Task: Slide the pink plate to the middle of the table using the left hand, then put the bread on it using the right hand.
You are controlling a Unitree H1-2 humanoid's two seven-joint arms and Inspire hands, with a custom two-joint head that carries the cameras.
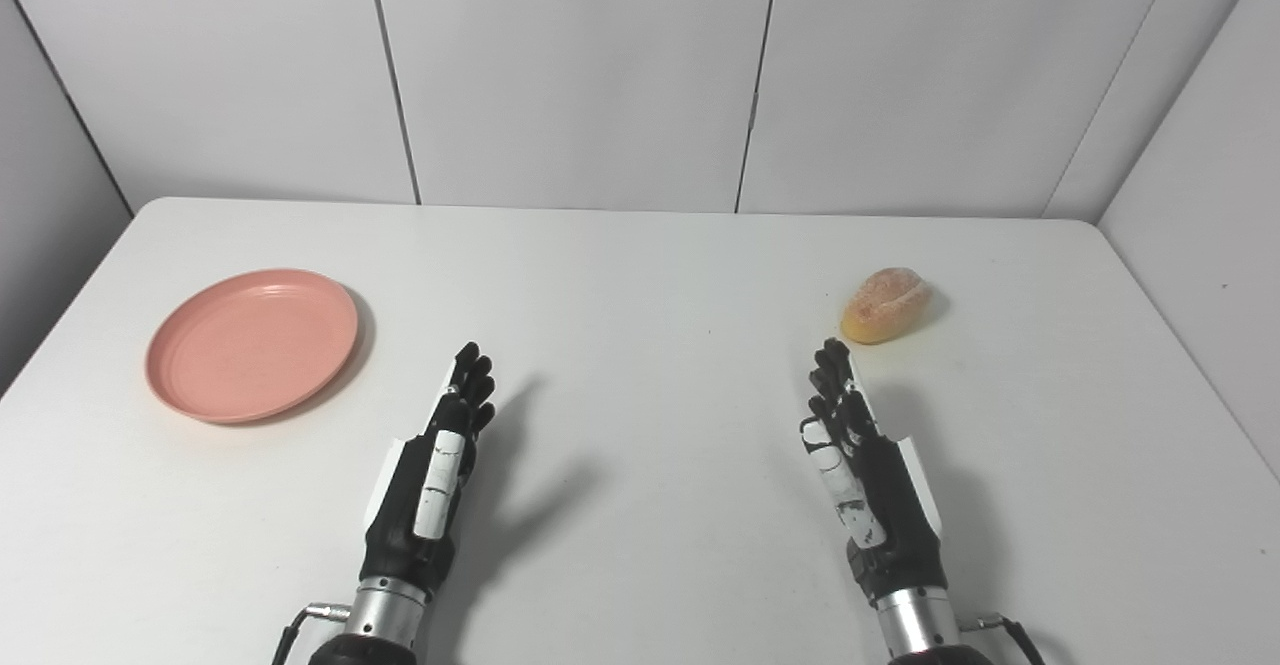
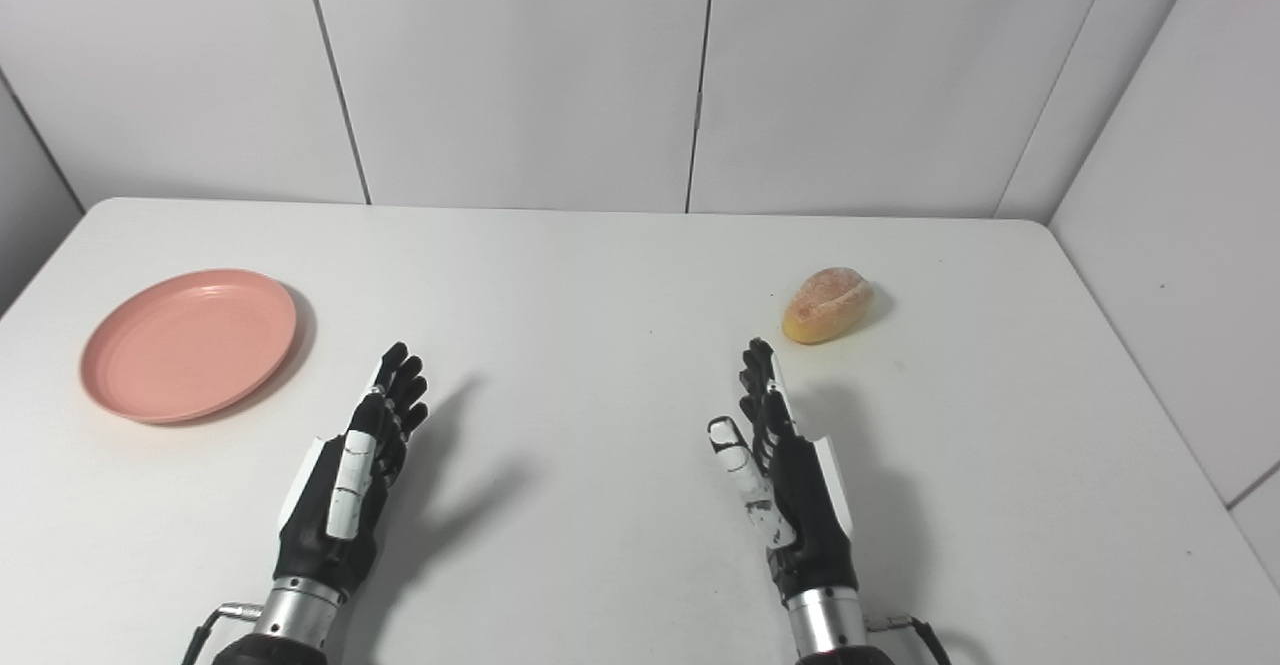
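A round pink plate (image 1: pixel 252 342) lies on the left part of the white table (image 1: pixel 640 275), holding nothing. A small golden bread roll (image 1: pixel 884 304) lies on the right part. My left hand (image 1: pixel 440 465) hovers over the near middle-left, open, fingers stretched forward, well to the right of the plate. My right hand (image 1: pixel 860 465) hovers over the near middle-right, open, its fingertips (image 1: pixel 832 357) just short of the bread and a little to its left. Neither hand holds anything.
White wall panels (image 1: pixel 580 65) stand behind the table's far edge, and a grey wall (image 1: pixel 1210 215) runs along its right side. Bare tabletop lies between the two hands.
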